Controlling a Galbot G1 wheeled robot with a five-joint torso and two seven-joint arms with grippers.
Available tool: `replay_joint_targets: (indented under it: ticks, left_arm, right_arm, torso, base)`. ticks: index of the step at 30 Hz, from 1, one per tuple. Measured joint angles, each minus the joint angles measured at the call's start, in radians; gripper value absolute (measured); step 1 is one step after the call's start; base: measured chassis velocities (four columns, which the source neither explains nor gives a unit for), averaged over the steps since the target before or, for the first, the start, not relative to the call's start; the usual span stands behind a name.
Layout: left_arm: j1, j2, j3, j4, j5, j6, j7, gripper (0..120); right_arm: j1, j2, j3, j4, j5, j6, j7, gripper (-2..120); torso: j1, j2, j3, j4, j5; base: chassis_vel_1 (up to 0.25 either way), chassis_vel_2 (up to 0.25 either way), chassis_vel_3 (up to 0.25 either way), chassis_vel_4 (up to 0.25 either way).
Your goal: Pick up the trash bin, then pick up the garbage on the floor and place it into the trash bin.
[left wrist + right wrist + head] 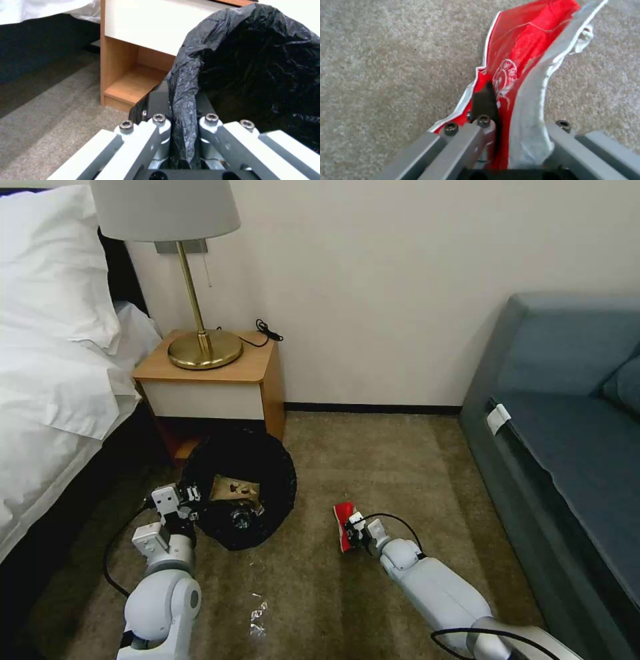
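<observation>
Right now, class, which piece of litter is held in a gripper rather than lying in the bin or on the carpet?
The red snack packet, pinched in the right gripper. Other litter lies inside the trash bin; a clear film scrap lies on the carpet.

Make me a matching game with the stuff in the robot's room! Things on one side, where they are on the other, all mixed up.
Things:
1. trash bin
2. red snack packet
3. shiny clear film scrap
4. lamp

Places:
A. on the wooden nightstand
B. lying loose on the carpet between the two arms
C. rim pinched by the left gripper
D. clamped in the right gripper

Pairs: 1-C, 2-D, 3-B, 4-A
</observation>
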Motion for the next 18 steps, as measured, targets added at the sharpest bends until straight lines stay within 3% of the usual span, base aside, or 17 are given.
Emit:
replay_joint_targets:
  ticks: [18]
  left_arm:
    - [-0.001,-0.001,-0.002,0.004,-0.002,0.0,-0.001,4]
  right_arm:
    - [0.005,0.006,0.026,0.007,-0.017,0.013,0.012,1]
  torso:
    - [0.0,0.0,0.0,-0.0002,-0.0002]
  base:
    - [0.0,0.0,0.0,0.0]
